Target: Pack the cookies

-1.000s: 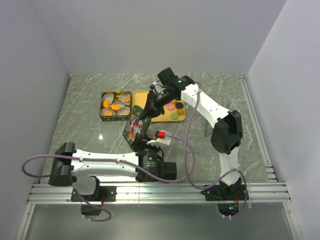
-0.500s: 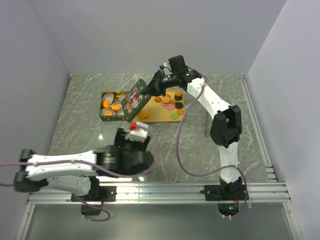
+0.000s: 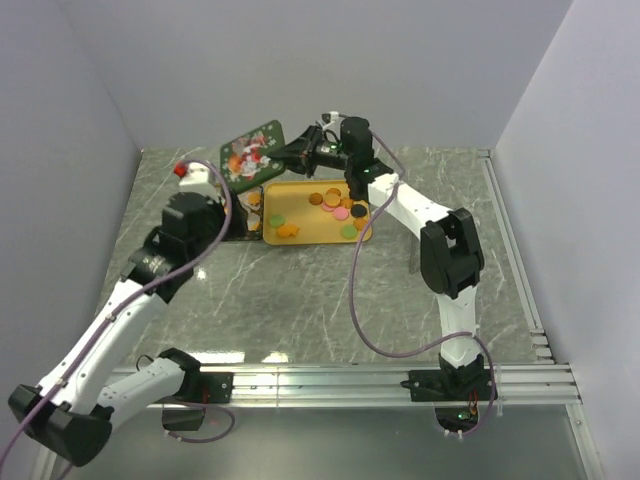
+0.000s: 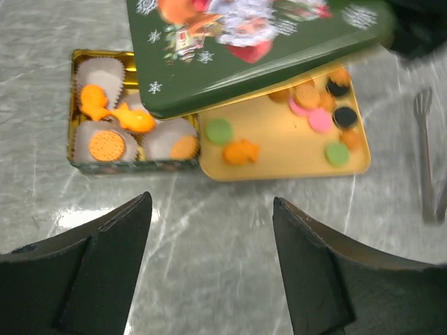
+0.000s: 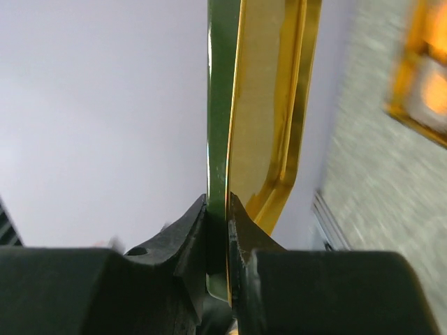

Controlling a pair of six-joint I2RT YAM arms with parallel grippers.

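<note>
The right gripper (image 5: 225, 209) is clamped on the edge of the green lid (image 3: 250, 153), holding it tilted in the air above the tin (image 4: 133, 165). The left gripper (image 4: 211, 206) hangs with jaws wide apart and nothing between them, over the worktop (image 4: 223, 279) just in front of the tin. Some cookies (image 4: 133, 118) lie in white paper cups (image 4: 98, 70) inside the tin. The others are scattered on the yellow tray (image 4: 279, 157) touching the tin's right side. Metal tongs (image 4: 427, 160) lie beyond the tray.
</note>
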